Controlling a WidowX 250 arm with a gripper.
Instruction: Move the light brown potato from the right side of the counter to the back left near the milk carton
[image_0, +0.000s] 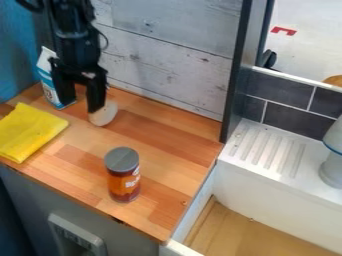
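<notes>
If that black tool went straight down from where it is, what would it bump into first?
Probably the pale rounded object, right by one tip of the tool; otherwise the wooden countertop. Depth is unclear from this angle.

Is a pale beige, rounded object (104, 115); lies on the wooden counter (170, 140) near the plank wall (167, 60), partly hidden by the gripper (80, 106).
</notes>
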